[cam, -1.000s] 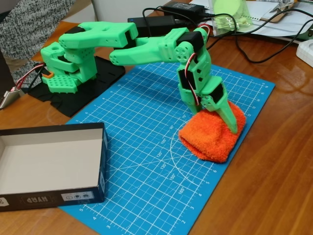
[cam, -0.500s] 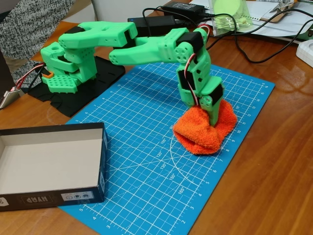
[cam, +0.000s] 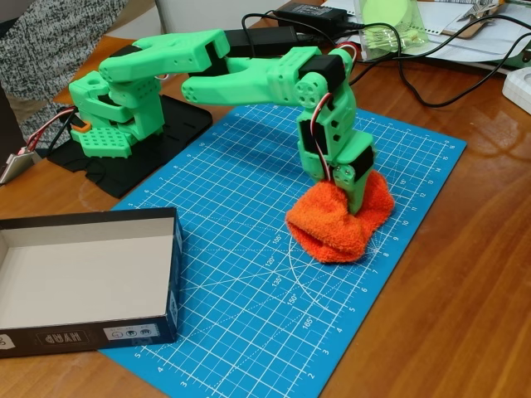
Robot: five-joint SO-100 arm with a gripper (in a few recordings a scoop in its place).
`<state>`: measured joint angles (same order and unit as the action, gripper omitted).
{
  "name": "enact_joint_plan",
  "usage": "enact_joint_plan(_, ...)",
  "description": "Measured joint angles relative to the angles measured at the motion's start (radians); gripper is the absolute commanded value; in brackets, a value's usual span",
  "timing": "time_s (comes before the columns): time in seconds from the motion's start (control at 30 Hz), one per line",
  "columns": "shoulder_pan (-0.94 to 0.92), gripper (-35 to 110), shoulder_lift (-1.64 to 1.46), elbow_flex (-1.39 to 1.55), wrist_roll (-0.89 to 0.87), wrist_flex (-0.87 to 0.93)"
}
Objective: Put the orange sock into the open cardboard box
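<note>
Now the tool (cam: 355, 197) pinches the orange sock (cam: 336, 228), bunched beneath it.

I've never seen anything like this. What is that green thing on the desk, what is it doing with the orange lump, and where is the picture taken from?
The green thing is a small robot arm, bolted to a black base at the back left. The picture comes from one camera that stands still, looking down at the wooden table from the front. The arm's tip is a two-finger gripper, a kind of pincer. It is pinched on the orange sock, which bunches up under it and rests on the blue cutting mat. At the lower left lies the open cardboard box, dark outside, pale inside, with nothing in it. Cables and power adapters lie along the back of the table.
</note>
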<state>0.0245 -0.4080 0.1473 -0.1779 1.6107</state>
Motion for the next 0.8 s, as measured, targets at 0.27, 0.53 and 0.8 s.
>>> enact_joint_plan(0.27,-0.020,0,-0.410,0.759,-0.015,-0.400)
enact_joint_plan(0.53,-0.015,0,-0.538,0.933,-0.023,-0.399)
enact_joint_plan(0.8,-0.052,0,-0.775,0.831,0.002,-0.147)
